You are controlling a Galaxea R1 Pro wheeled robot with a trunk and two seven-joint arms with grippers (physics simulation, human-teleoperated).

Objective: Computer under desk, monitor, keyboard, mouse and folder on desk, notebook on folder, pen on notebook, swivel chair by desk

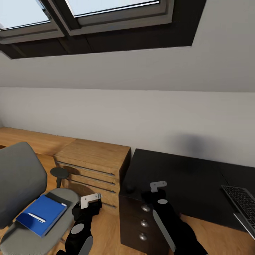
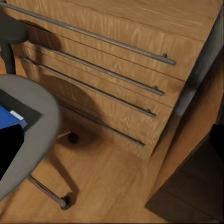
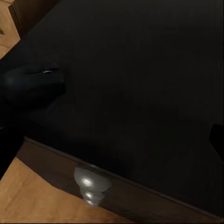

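Blue folder (image 1: 41,214) lies flat on grey chair seat (image 1: 35,241), white pen (image 1: 37,217) on top | left gripper (image 1: 90,200) hovers beside it, jaw gap unclear | right gripper (image 1: 158,185) over black desk (image 1: 191,184) near mouse (image 3: 30,84), jaws unclear | I judge folder light, thin, slippery; grip 1 overhanging edge.

- We're looking at a home bedroom up under the roof, doubling as a study corner.
- Skylight windows (image 1: 88,14) are sitting in a sloping white ceiling (image 1: 219,60), giving it that attic feel.
- A wooden chest of drawers (image 1: 92,166) is standing against the wall on a wood floor (image 2: 107,186).
- A black desk (image 1: 184,180) with knobbed drawers is sitting just beside it, carrying a keyboard (image 1: 242,202) and a mouse (image 3: 35,81).
- A grey swivel chair (image 1: 21,184) is holding a blue folder (image 1: 42,212).
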